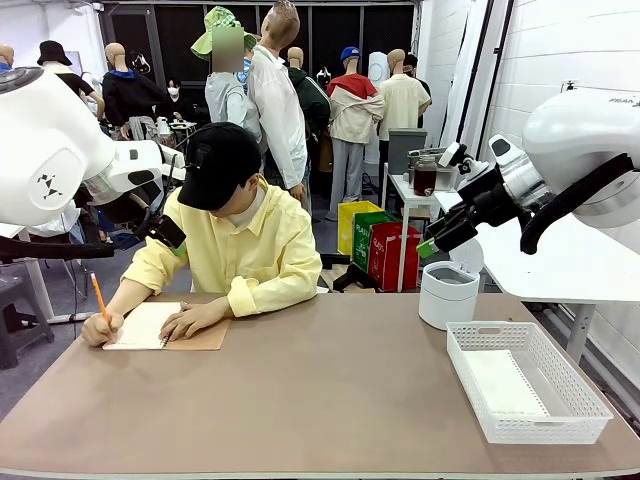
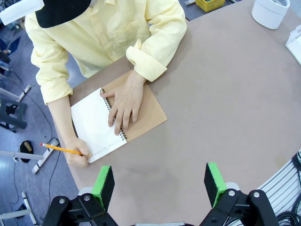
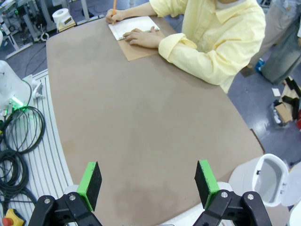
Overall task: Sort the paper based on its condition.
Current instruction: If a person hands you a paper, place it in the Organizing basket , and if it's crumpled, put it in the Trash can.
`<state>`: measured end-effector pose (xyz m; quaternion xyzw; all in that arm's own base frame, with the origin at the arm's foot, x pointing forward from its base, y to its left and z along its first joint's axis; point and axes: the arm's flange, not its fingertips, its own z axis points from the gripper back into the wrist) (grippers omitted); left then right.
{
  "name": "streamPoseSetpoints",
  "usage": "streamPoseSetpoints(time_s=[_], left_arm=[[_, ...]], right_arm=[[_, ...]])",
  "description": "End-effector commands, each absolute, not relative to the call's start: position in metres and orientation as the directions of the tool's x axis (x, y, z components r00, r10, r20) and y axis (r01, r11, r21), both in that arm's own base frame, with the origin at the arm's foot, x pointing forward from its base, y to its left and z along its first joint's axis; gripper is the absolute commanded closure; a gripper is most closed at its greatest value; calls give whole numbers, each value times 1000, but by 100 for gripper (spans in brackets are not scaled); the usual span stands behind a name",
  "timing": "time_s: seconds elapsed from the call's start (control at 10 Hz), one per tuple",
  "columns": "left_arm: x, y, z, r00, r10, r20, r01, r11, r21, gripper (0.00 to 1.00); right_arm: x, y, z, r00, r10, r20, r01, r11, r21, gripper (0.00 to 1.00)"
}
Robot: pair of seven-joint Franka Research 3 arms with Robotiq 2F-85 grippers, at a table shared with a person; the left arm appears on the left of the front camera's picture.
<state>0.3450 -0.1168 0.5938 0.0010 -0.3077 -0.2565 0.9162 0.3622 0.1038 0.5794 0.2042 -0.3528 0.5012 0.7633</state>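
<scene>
While the person's hand (image 2: 123,101) pins the notebook (image 2: 96,127) for writing, the left gripper (image 2: 159,184) and right gripper (image 3: 147,182) hang released over the bench (image 1: 320,400).

Notebook (image 2: 96,125): the person's flat hand (image 2: 123,104) covers the middle of the spiral binding; the writing on the page is too small to read.
Pencil (image 2: 63,149): its tip is hidden in the writing hand (image 2: 77,157).
Paper (image 1: 500,385): it lies in the basket (image 1: 590,400) at the near right of the bench; whether it is one sheet or several cannot be told.
Bin (image 3: 270,181): cut off by the right edge in the right wrist view and by the top edge in the left wrist view.
Left arm (image 1: 50,150): cut off by the left edge.
Right arm (image 1: 590,150): cut off by the right edge.
</scene>
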Motion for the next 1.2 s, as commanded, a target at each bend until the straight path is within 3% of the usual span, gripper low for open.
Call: streamPoseSetpoints(time_s=[0.0, 1.1], left_arm=[[344, -116, 594, 683, -471, 559, 471, 868, 156, 0], [344, -116, 594, 683, -471, 559, 471, 868, 156, 0]], right_arm=[[362, 105, 579, 243, 611, 753, -912, 408, -36, 0], [362, 105, 579, 243, 611, 753, -912, 408, -36, 0]])
